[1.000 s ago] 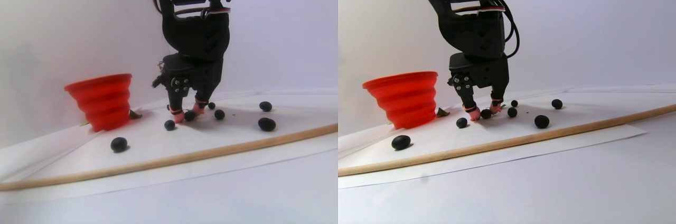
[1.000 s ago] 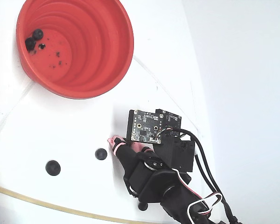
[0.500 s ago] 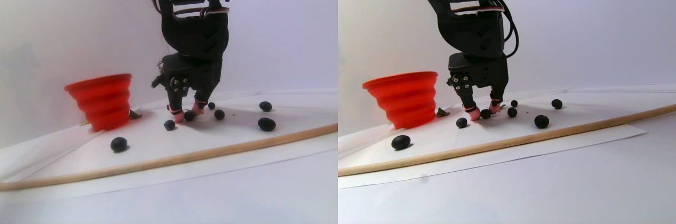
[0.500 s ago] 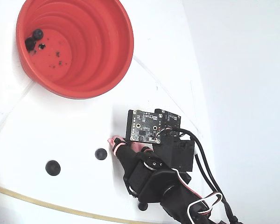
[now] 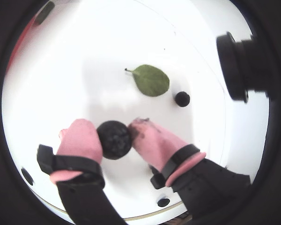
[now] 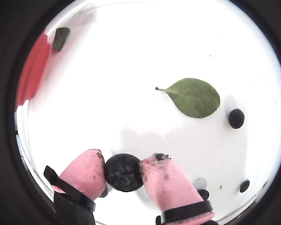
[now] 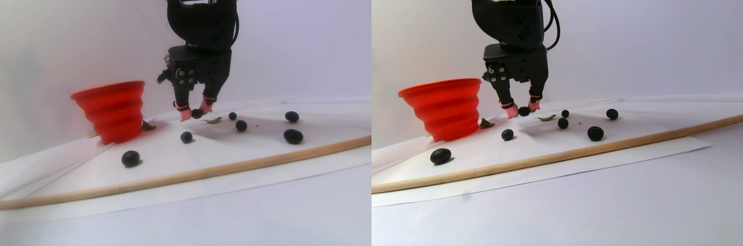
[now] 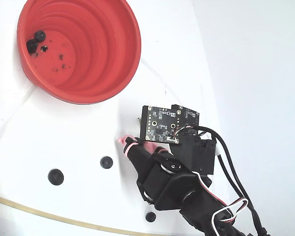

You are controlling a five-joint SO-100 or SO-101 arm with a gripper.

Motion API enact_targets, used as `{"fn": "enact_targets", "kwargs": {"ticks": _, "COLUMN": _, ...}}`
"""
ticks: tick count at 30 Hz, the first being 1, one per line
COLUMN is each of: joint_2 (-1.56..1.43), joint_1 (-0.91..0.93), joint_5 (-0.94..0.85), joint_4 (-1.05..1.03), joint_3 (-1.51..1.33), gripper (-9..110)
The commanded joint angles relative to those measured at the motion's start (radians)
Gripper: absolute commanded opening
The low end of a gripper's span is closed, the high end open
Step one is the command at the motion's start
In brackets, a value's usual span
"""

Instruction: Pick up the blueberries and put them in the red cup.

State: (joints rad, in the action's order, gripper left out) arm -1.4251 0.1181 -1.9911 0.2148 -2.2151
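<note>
My gripper [image 5: 114, 136] is shut on one dark blueberry [image 5: 114, 139], pinched between the two pink fingertips [image 6: 86, 171] and lifted off the white sheet. In the stereo pair view the gripper [image 7: 196, 112] hangs just right of the red cup [image 7: 113, 109], with the berry [image 7: 196, 114] at about mid-cup height. Several loose blueberries [image 7: 186, 137] lie on the sheet below and to the right. In the fixed view the red cup [image 8: 113, 59] stands up-left of the gripper [image 8: 132, 142] and holds two blueberries [image 8: 39, 35] on its speckled bottom.
A green leaf [image 6: 194, 97] lies on the sheet beyond the fingers, with a small berry [image 6: 236, 118] to its right. A long wooden stick [image 7: 203, 170] runs across the sheet's front. In the fixed view loose berries [image 8: 106, 162] lie left of the arm.
The gripper has risen from the sheet with the blueberry between its fingertips and shifted slightly left toward the cup. The leaf beneath it now shows.
</note>
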Motion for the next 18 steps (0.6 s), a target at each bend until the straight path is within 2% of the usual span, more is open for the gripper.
{"fn": "enact_targets", "kwargs": {"ticks": 1, "joint_2": -0.146, "joint_1": -0.038, "joint_5": 0.008, "joint_4": -0.015, "joint_3": 0.008, "gripper": 14}}
{"fn": "enact_targets", "kwargs": {"ticks": 18, "joint_2": -0.302, "joint_1": -0.103, "joint_5": 0.038, "joint_4": -0.118, "joint_3": -0.014, "gripper": 14}}
